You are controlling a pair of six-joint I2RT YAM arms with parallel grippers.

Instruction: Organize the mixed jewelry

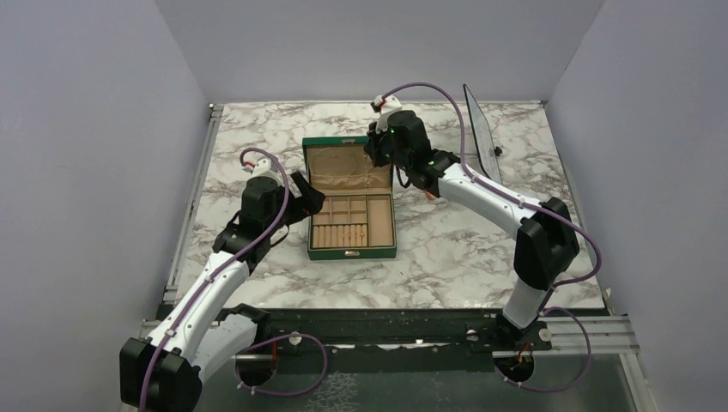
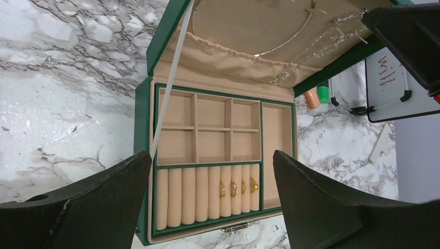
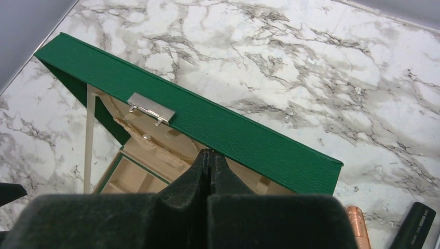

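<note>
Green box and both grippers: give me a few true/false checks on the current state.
1. The green box stands open. True.
2. Gold rings sit in the ring rolls. True.
3. The left gripper is shut. False: its fingers are spread wide.
4. The right gripper is open. False: it is shut, just above the edge of the lid.
5. The small square compartments hold jewelry. False: they look empty.
6. A silvery chain hangs inside the lid. True.
</note>
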